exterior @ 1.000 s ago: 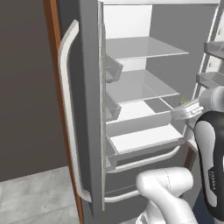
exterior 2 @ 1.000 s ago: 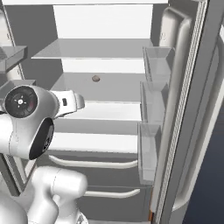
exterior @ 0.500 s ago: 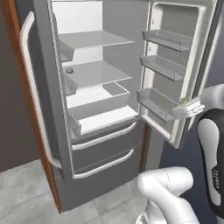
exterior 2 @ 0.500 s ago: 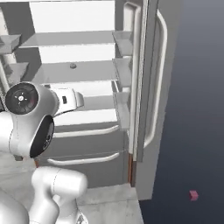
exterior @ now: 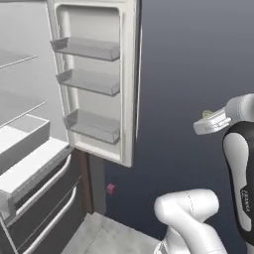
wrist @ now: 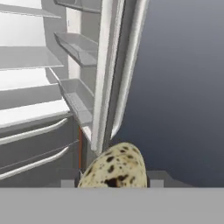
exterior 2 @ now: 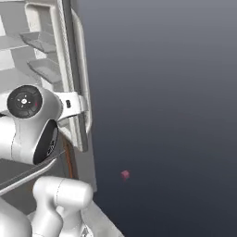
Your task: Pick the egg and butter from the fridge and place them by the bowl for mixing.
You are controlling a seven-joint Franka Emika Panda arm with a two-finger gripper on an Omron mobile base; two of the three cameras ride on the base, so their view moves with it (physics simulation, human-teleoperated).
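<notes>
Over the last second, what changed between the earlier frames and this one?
The whole picture has slid: the base has swung to the right, so the fridge now sits at the left edge of both base views with dark wall beyond it. That is camera motion, not the fridge moving. Its door stayed open. The gripper holds the speckled egg; the arm's pose looks unchanged.

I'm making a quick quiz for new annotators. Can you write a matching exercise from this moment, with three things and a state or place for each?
Things:
1. egg
2. fridge door
3. pink cube

States or places:
A. swung open, its bins bare
B. low down, right of the fridge
C. speckled, held between the fingers

Pairs: 1-C, 2-A, 3-B
</notes>
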